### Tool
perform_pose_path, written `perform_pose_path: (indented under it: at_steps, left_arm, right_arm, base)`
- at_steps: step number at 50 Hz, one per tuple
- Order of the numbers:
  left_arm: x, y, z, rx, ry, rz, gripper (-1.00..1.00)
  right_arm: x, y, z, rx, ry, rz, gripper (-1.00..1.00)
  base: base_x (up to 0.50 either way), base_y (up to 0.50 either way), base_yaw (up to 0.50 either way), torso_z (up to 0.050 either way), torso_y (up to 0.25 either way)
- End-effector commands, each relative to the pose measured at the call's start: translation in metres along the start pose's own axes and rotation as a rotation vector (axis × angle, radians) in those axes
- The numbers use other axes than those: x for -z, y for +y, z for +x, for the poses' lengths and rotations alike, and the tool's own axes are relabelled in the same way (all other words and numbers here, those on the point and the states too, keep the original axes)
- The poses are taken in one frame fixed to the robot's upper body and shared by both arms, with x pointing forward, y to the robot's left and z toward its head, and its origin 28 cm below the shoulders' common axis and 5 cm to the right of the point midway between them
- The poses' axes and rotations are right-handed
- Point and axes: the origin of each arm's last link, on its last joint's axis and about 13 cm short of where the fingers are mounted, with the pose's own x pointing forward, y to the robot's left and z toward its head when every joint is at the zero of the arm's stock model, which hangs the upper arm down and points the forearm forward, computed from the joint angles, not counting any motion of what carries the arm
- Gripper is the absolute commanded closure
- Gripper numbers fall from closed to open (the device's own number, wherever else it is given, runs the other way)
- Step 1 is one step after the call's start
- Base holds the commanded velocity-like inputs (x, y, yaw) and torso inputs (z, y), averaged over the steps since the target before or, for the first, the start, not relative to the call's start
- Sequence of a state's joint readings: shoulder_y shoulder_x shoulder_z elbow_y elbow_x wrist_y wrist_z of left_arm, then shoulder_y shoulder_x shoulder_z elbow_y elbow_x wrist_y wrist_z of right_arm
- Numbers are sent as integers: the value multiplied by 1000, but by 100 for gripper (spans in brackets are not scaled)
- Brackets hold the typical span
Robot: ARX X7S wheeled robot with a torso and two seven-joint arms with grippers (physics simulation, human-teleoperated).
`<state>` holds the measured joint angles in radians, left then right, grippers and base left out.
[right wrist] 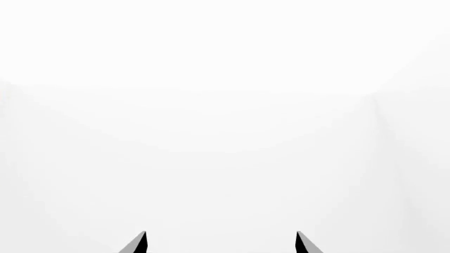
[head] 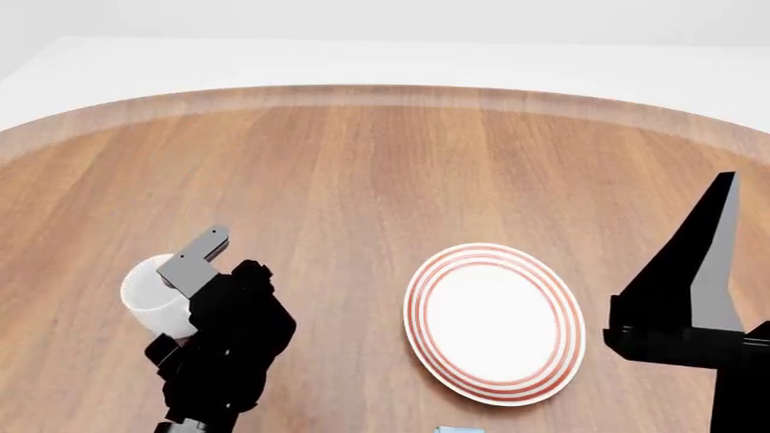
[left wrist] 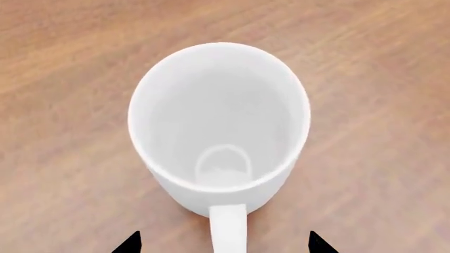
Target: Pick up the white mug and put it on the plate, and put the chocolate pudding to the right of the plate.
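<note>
The white mug (left wrist: 219, 118) stands upright on the wooden table, seen from above in the left wrist view. Its handle (left wrist: 228, 226) points toward my left gripper (left wrist: 225, 243) and lies between the two spread fingertips, apart from both. That gripper is open. In the head view the mug (head: 150, 290) is at the near left, partly hidden by my left arm (head: 226, 347). The red-ringed plate (head: 493, 322) lies to its right and holds nothing. A light blue sliver (head: 460, 429) at the bottom edge may be the chocolate pudding. My right gripper (right wrist: 221, 243) is open, facing blank white.
My right arm (head: 692, 298) is raised at the right, beside the plate's right rim. The round wooden table (head: 361, 162) stretches to a curved far edge with a white wall behind it.
</note>
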<state>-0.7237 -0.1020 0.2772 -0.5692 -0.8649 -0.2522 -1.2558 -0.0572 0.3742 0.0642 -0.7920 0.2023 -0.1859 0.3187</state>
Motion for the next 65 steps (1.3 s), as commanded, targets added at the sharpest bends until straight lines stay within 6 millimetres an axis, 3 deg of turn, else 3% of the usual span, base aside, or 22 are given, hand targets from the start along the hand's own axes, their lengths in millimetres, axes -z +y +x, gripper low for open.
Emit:
perform_pose_path:
  at_steps: [1,22,23,46,51,56,65]
  left_arm:
    - [5,-1,4,10,15,-10,-100]
    - [11,-3,13,41,60,6,-100]
    - [12,-3,13,47,61,7,100]
    - [7,-4,9,80,48,16,100]
    - [-1,-4,4,155,2,40,100]
    - [-21,-5,-12,319,-134,134,100]
    - [-62,6,-61,650,-413,339,100]
  right_arm:
    - [-1,-1,0,-1,-11,-18,-100]
    - [0,-1,-1,-2,-5,-23,-100]
    - [0,-1,-1,-2,-4,-23,-100]
    - [3,-1,-1,-8,9,-26,-100]
    - [3,-1,-2,-8,11,-27,-100]
    - [3,-1,-2,-8,12,-28,-100]
    - [3,0,-1,-7,7,-28,-100]
  base:
    - [0,0,0,0,0]
    - [0,0,0,0,0]
    - [0,0,0,0,0]
    - [0,0,0,0,0]
    - [0,0,0,0,0]
    - [0,0,0,0,0]
    - [0,0,0,0,0]
